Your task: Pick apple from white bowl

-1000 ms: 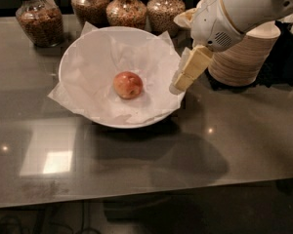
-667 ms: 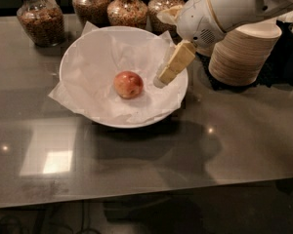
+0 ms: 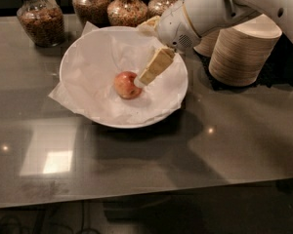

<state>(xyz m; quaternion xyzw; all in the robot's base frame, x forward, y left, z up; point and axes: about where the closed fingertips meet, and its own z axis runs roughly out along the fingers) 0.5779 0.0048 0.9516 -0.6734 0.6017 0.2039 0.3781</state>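
The apple (image 3: 125,85), red-orange with yellowish patches, lies in the middle of the wide white bowl (image 3: 83,112), which is lined with crinkled white paper. My gripper (image 3: 142,77) reaches in from the upper right over the bowl. One cream finger (image 3: 155,66) slants down to the left, and its tip is right at the apple's right side. The other finger is mostly hidden behind the wrist. The white arm runs off the top right.
Several glass jars of grains (image 3: 41,18) stand along the back of the grey reflective table (image 3: 185,160). Stacks of tan disposable bowls (image 3: 244,50) stand at the right, just behind the arm. The table's front edge lies near the bottom.
My gripper has moved left and down, from the bowl's right rim to over the bowl, its fingertip now beside the apple. The apple and bowl have not moved.
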